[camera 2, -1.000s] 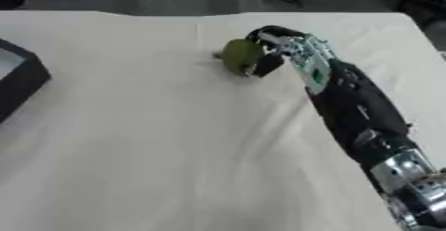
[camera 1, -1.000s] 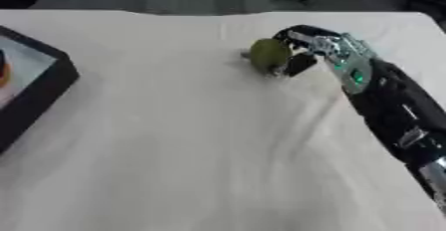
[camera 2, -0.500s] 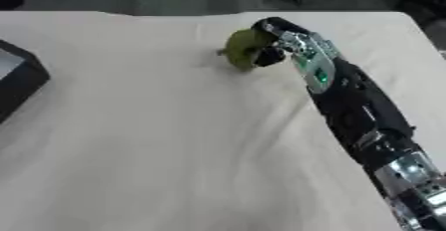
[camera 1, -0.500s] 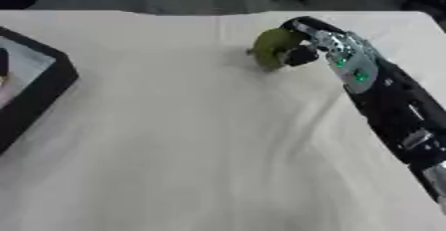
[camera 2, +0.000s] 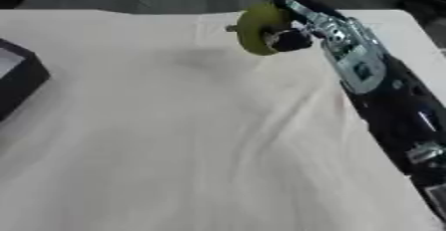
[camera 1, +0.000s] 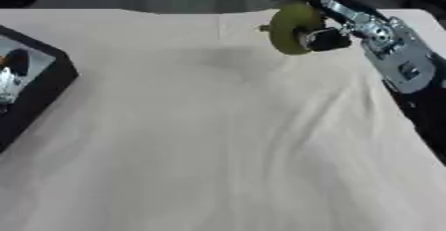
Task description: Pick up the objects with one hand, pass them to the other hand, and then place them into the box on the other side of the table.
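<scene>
The near part of the table (camera 1: 200, 165) was covered with a cream cloth (camera 1: 226, 125), soft and rumpled, with shallow folds running up toward the upper right of the frame. At the left edge sat the black box (camera 1: 39, 88), angular and dark-walled, cut off by the frame so that only one corner and part of its inside showed. Inside it lay something pale and a small orange patch, both too blurred to make out.

Along the right edge the robot's right arm (camera 2: 392, 105) ran up from the lower right corner, black with a silver plate near the wrist, its lower end cut off. In the upper right of the frame the right hand (camera 1: 348, 23) held a round olive-green object (camera 1: 287, 28), smooth and fruit-like, with a small stub poking out on its left side. The fingers (camera 1: 320, 38) were curled around it, hiding its right side. The object was lifted clear of the cloth, and a faint shadow lay on the cloth below and to its left. Beyond the far table edge everything was dark and blurred.
</scene>
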{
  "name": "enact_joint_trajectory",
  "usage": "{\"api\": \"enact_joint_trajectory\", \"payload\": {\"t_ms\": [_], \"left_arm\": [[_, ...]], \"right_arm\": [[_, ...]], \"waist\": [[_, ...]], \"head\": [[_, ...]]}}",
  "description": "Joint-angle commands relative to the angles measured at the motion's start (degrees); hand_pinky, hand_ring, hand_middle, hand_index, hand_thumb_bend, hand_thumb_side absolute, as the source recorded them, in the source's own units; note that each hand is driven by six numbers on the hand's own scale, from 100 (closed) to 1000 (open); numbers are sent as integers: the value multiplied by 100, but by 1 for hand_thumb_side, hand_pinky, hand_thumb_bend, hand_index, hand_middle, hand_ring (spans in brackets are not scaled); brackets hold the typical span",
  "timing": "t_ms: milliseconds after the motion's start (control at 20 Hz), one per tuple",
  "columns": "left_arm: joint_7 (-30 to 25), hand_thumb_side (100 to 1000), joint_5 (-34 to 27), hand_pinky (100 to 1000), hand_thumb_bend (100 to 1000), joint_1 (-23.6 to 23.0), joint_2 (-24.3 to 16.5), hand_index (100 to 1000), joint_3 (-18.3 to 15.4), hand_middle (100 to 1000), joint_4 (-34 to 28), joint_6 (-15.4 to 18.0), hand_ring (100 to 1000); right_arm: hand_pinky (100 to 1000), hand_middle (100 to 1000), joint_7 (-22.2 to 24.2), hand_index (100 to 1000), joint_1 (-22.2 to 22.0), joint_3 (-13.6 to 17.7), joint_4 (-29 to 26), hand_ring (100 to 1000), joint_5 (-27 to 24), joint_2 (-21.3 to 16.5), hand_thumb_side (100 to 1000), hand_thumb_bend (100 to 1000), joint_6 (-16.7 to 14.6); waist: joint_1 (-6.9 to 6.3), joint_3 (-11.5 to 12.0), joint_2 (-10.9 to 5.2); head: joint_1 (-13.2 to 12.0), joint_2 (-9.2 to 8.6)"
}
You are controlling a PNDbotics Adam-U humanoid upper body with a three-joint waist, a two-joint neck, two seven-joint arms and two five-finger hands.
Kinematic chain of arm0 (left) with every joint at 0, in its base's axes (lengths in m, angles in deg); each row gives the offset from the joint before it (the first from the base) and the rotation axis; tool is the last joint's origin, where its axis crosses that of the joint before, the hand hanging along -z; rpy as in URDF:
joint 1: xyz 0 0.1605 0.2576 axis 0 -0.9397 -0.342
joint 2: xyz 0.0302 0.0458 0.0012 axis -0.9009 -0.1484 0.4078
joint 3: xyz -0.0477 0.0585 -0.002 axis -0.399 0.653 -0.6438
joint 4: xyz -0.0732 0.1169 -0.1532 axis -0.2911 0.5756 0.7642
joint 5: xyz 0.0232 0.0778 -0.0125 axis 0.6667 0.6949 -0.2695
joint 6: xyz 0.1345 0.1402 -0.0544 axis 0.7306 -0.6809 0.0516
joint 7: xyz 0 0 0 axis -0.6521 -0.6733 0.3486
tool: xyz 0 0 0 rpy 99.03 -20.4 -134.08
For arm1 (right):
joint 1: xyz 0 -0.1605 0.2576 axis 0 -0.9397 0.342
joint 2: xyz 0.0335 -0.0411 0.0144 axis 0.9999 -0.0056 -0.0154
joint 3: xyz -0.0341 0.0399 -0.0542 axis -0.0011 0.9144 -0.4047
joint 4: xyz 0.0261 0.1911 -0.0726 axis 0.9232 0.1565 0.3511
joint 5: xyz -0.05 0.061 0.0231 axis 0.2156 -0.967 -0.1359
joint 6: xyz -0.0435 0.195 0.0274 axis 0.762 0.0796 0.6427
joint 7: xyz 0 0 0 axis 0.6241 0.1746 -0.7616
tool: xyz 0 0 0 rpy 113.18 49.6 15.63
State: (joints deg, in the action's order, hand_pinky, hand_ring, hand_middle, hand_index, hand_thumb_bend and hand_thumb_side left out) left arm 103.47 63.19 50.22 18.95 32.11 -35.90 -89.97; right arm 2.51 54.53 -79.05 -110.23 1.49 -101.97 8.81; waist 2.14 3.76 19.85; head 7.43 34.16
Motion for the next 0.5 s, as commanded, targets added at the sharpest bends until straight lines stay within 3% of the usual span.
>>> {"api": "enact_joint_trajectory", "payload": {"t_ms": [50, 500], "left_arm": [[8, 490, 37, 702, 440, 23, -153, 765, -58, 714, -68, -15, 829], [-105, 501, 5, 702, 451, 60, -203, 775, -20, 717, -13, -34, 831]], "right_arm": [[757, 492, -8, 565, -30, 9, -801, 685, -280, -396, 100, 100, 155], [753, 492, -81, 565, -524, -32, -2506, 675, -765, -743, 100, 100, 380]], "waist": [[-119, -29, -173], [-208, -122, -234]], "head": [[-67, 5], [-145, 38]]}}
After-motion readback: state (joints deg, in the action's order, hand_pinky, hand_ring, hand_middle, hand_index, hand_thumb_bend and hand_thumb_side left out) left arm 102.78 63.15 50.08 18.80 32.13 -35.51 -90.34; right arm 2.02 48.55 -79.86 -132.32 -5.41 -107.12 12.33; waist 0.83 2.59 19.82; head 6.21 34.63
